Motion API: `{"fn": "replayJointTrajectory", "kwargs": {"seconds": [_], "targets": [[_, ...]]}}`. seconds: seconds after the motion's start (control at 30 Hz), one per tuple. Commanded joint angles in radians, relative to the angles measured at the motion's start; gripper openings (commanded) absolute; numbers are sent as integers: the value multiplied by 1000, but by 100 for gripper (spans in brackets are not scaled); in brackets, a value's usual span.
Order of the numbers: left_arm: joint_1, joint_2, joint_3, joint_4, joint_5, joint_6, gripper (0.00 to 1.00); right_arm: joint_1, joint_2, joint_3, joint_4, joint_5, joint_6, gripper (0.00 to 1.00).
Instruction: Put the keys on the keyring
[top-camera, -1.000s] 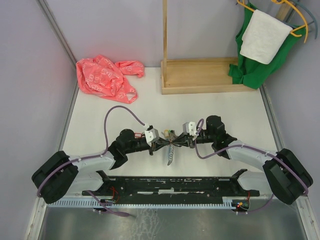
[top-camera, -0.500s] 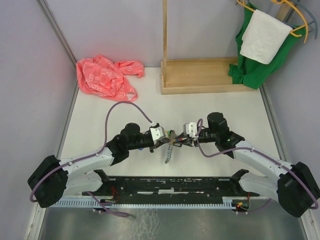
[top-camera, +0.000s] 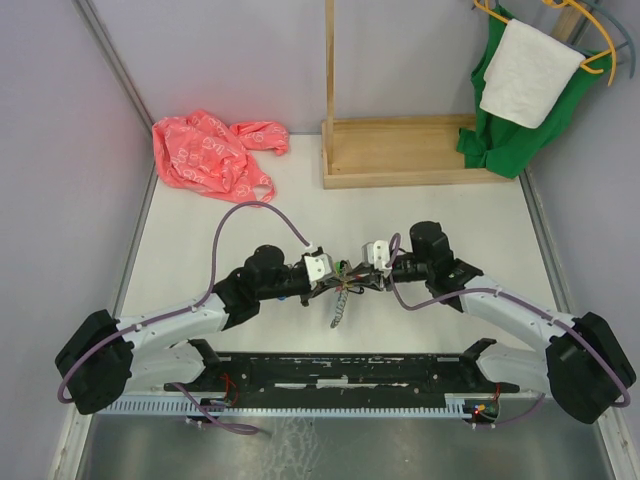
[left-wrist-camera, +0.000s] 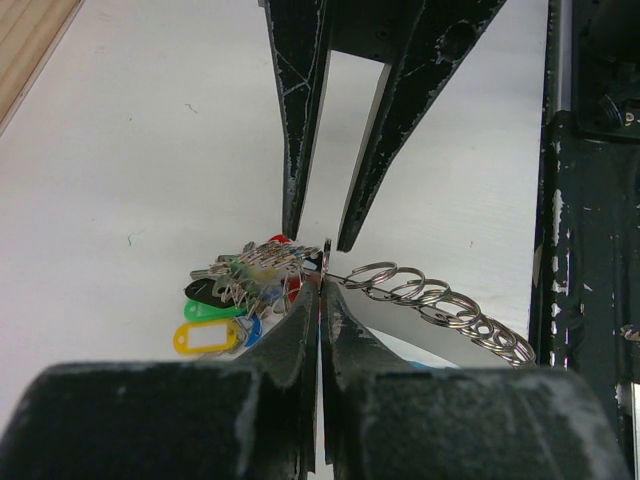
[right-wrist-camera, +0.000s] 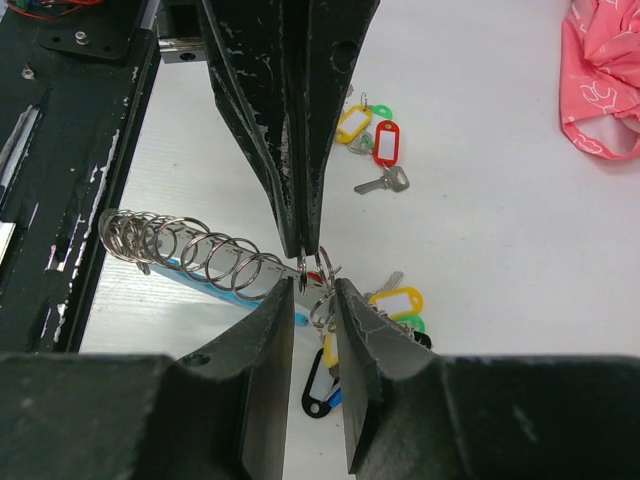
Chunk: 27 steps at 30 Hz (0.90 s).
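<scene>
The keyring is a coil of grey metal rings on a light-blue sleeve; in the top view it hangs down as a short strand where the two grippers meet. My left gripper is shut on its end, right beside a bunch of keys with yellow, green, blue, red and black tags. My right gripper faces it, jaws a little apart on either side of the small rings there. Two loose keys with yellow and red tags lie on the table behind.
A crumpled pink bag lies at the back left. A wooden stand rises at the back centre, with a green cloth and white towel on hangers to its right. The black base plate runs along the near edge.
My right gripper has opened from shut. It has shifted slightly and the left one has turned a little in place, still holding the keyring between them.
</scene>
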Motion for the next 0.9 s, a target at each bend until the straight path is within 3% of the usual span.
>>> {"fn": "replayJointTrajectory", "kwargs": {"seconds": [0.0,0.5,0.87], "targets": [[-8,-22,55,19,-6,36,3,9,17,44,84,-27,31,30],[-26,-18,86,-32,-46,31,3,34,41,87,-48,-7,-43,13],[-39,-22,99,-55,-69,29,3,53,40,111,-148,44,-104,15]]}}
